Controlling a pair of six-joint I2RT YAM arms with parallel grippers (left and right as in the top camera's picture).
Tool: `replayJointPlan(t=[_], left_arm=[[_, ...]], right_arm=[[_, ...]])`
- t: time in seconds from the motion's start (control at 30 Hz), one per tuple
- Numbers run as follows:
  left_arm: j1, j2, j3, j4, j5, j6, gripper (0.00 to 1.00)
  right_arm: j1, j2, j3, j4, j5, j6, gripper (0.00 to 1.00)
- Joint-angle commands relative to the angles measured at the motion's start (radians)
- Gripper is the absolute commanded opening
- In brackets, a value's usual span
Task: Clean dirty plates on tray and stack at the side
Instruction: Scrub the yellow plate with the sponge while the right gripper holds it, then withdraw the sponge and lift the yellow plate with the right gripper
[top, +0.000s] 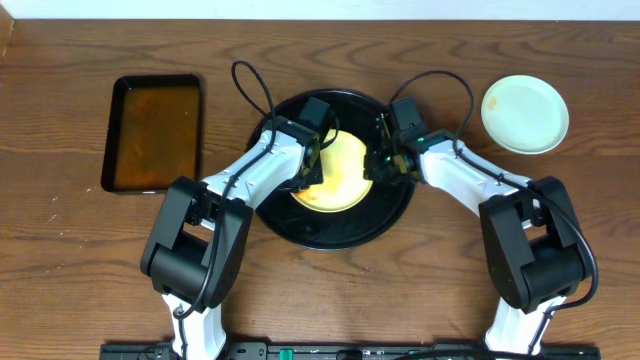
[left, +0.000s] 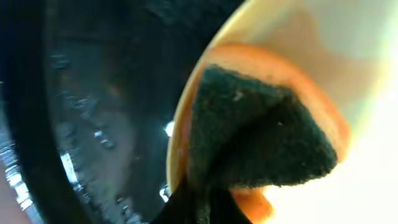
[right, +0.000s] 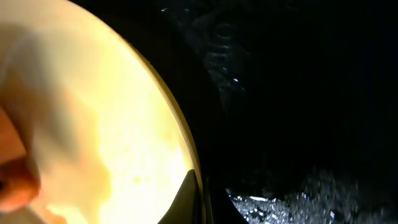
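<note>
A pale yellow plate (top: 340, 172) is tilted up inside the round black tray (top: 340, 232). My left gripper (top: 312, 160) is shut on a sponge (left: 261, 134), orange with a dark green scouring face, pressed on the plate's left side (left: 373, 186). My right gripper (top: 385, 160) is shut on the plate's right rim (right: 180, 130); the rim sits between its fingers (right: 200, 199). A pale mint plate (top: 525, 113) lies on the table at the right, outside the tray. Orange smear shows on the plate at the left of the right wrist view (right: 12, 180). Any third plate is hidden.
A small rectangular black tray of brown liquid (top: 153, 132) sits at the left of the table. The black tray floor looks wet with droplets (left: 93, 143). Arm cables loop above the tray's far rim.
</note>
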Motion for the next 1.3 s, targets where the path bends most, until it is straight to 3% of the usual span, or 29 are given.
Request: replayJointPlan(t=[0.0,0.1,0.3,0.47,0.77,1.07,1.27], left_arm=[[0.046,0.000,-0.002,-0.071,-0.334,0.033,0.07],[0.046,-0.056,0.022,-0.076,-0.297,0.032,0.07],[0.088,-0.294,0.050,-0.051,0.077,0.033,0.07],[0.179,-0.385,0.050,-0.071,0.199,0.052,0.08],[0.287,-0.374,0.013,-0.165,0.228,0.052,0.08],[0.288,-0.373,0.013,-0.164,0.227,0.052,0.08],[0.289,-0.372,0.013,-0.153,0.227,0.052,0.08]], right_arm=[[-0.024,0.032,-0.007,-0.011,0.135,0.014,0.01],[-0.024,0.032,-0.007,-0.010,0.135,0.014,0.01],[-0.024,0.019,0.013,-0.021,0.116,-0.029,0.01],[-0.024,-0.006,0.139,-0.159,0.120,-0.125,0.01],[0.026,-0.009,0.448,-0.449,0.360,-0.278,0.01],[0.131,-0.010,0.560,-0.538,0.578,-0.279,0.01],[0.222,-0.010,0.735,-0.626,0.914,-0.361,0.01]])
